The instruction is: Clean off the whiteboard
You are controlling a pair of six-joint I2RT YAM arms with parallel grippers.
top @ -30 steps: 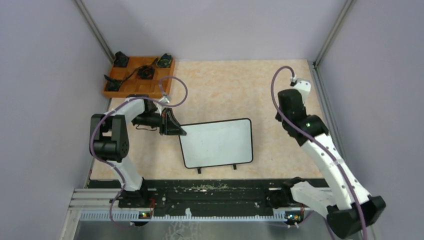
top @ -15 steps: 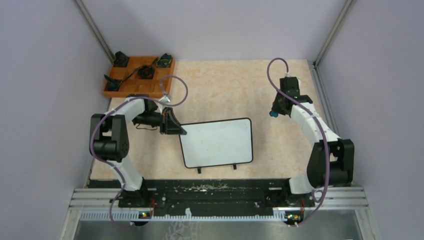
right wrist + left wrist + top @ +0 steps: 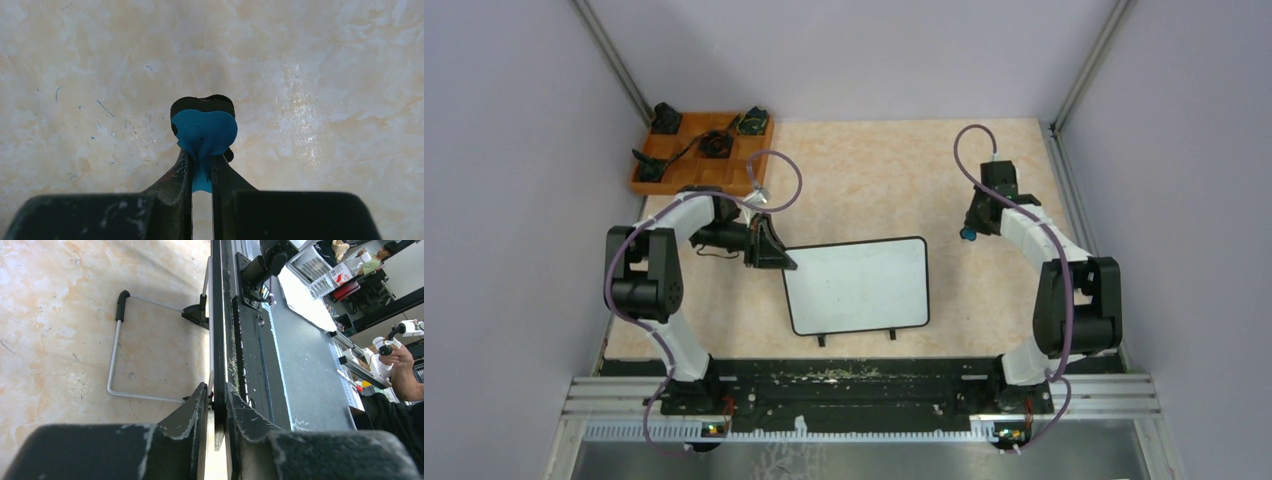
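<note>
The whiteboard stands at a slant in the middle of the table, white face up, with no writing visible. My left gripper is just opening at its upper left corner; in the left wrist view the board's black edge runs edge-on between my fingers. A wire stand shows under the board. My right gripper is to the right of the board, apart from it, shut on a small blue eraser held above the bare tabletop.
An orange wooden compartment tray with small black parts stands at the back left, just behind my left arm. The black rail runs along the table's near edge. Grey walls close in left, right and back.
My right arm has lowered its gripper with the blue eraser. The left arm and the board have not moved.
</note>
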